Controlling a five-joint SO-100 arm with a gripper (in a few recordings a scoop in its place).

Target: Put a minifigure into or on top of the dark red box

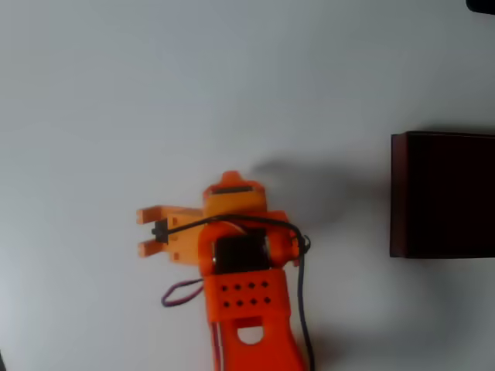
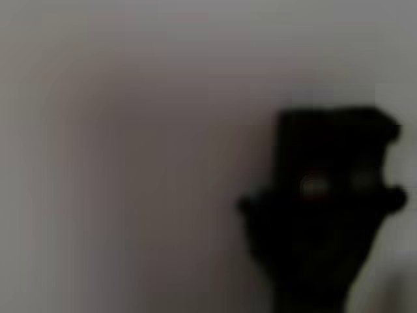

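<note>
Overhead view: orange gripper (image 1: 147, 232) sits well left of the dark red box (image 1: 442, 195), the wrist camera mount's prongs pointing away from it w/ a small dark thing between them – the camera's cable plug. Wrist view – very blurred, a dark blob (image 2: 326, 208) close to the lens against the pale table (image 2: 130, 130).

Your overhead camera looks straight down on the pale white table (image 1: 116, 93) from well above, the orange plastic arm (image 1: 247, 309) entering at six o'clock. Your wrist camera sits very close and out of focus, facing a blurred dark shape (image 2: 326, 215) at four o'clock against that same pale surface.
</note>
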